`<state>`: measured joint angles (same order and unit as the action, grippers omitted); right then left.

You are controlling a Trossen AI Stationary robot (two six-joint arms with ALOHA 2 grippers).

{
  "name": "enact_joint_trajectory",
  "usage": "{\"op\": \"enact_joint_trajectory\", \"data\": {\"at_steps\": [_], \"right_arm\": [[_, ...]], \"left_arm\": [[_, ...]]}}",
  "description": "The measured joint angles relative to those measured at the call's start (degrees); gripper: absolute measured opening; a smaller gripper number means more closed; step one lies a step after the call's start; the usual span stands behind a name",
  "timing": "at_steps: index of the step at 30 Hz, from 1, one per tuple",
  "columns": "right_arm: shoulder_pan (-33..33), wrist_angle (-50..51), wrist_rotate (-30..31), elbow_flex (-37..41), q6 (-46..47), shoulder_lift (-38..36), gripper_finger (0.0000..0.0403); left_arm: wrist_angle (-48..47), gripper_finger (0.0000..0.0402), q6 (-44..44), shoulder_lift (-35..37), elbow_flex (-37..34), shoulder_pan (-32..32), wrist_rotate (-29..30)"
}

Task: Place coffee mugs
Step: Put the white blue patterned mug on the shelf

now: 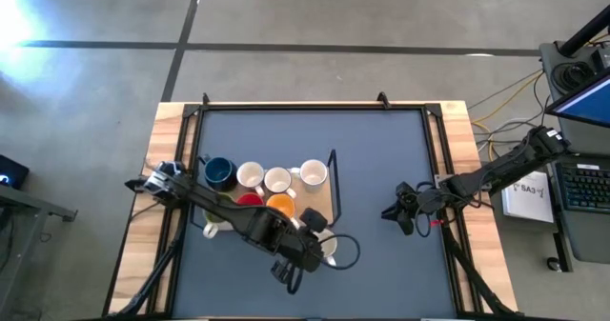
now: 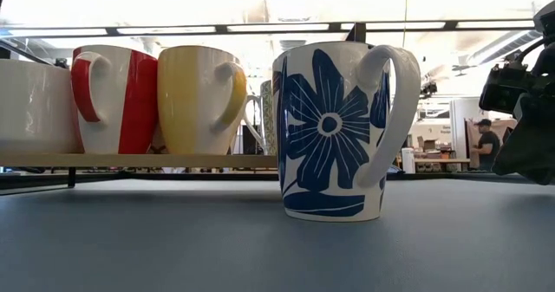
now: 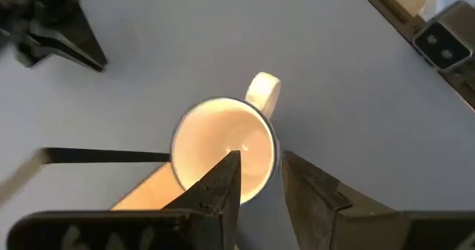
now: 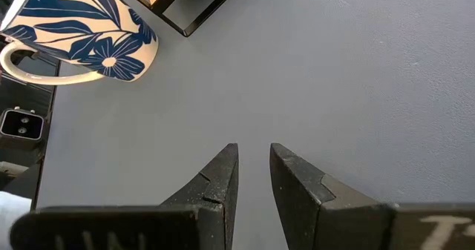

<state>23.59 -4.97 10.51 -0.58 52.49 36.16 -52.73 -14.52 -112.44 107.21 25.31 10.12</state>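
High view: left arm lies diagonally over the wooden tray (image 1: pixel 335 205) and hides part of the mug cluster; the olive mug (image 1: pixel 212 229) shows only as a sliver at the arm's 7 o'clock side. Dark blue mug (image 1: pixel 219 172), three white mugs (image 1: pixel 276 179), red mug (image 1: pixel 250 199) and orange mug (image 1: pixel 280 206) stand packed on the tray. Left gripper (image 3: pixel 258 177) hovers above the floral mug (image 2: pixel 334 132), fingers partly open; this mug stands on the blue mat (image 1: pixel 381 150) just off the tray's 5 o'clock corner. Right gripper (image 4: pixel 252 165) hovers at 3 o'clock, fingers slightly parted, holding nothing. Open mat lies between the tray edge and the right gripper.
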Motion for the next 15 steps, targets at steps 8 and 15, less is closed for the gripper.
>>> {"op": "enact_joint_trajectory", "data": {"at_steps": [8,15], "right_arm": [[-0.02,-0.02,0.01,0.0,0.0,0.0,0.0068],[-0.02,0.0,0.0,0.0,0.0,0.0,0.0068]], "left_arm": [[4.37,0.0081,0.62,0.09,-5.35,-0.52,-0.66],[7.28,0.0082,2.16,0.04,-8.85,-0.58,-0.71]]}}
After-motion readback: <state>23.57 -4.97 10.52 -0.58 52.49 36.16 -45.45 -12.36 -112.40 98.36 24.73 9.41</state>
